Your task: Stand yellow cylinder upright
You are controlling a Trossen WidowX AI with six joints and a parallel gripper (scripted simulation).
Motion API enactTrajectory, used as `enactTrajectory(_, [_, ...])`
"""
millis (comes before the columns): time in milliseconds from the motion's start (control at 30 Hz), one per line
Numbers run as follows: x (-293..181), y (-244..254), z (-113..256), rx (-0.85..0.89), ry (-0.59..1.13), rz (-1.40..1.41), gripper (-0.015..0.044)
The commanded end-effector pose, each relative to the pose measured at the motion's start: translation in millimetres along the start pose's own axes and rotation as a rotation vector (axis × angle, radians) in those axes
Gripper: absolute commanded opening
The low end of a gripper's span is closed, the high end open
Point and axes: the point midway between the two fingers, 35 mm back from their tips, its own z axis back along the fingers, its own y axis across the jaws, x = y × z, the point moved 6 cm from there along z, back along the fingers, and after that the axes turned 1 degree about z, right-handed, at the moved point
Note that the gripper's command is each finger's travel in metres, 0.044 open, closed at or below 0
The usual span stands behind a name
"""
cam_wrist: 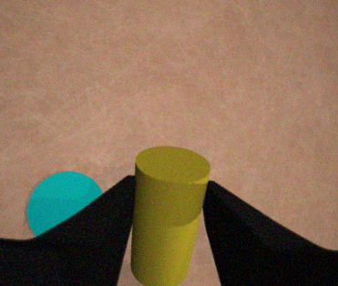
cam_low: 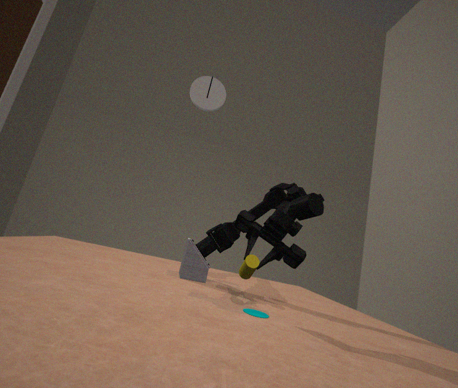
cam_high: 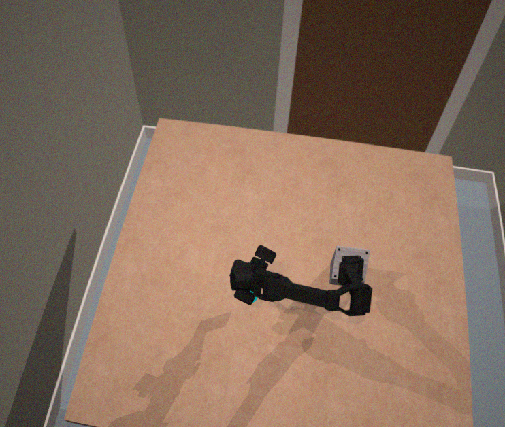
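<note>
My gripper (cam_low: 251,262) (cam_wrist: 169,187) is shut on the yellow cylinder (cam_low: 246,269) (cam_wrist: 165,219) and holds it in the air. In the exterior view the cylinder is tilted, its upper end leaning right. The cyan circle (cam_low: 255,313) (cam_wrist: 62,200) lies flat on the table, below the cylinder in that view. In the wrist view the circle is left of the cylinder, partly hidden by the left finger. In the top view only a sliver of the cyan circle (cam_high: 253,296) shows beneath the gripper, and the cylinder is hidden by the arm.
The arm's grey base block (cam_high: 335,268) (cam_low: 194,267) stands on the tan table top (cam_high: 290,192) (cam_low: 95,317). The arm reaches from it toward the left in the top view. The arm's shadows fall across the table.
</note>
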Motion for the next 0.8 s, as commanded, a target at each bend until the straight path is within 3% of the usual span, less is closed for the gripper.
enactTrajectory(0, [-0.8,0.9,1.8,-0.006,-0.03,-0.002,0.0105])
enactTrajectory(767, [-8.8,5.7,1.4,-0.032,-0.184,-0.021,0.0105])
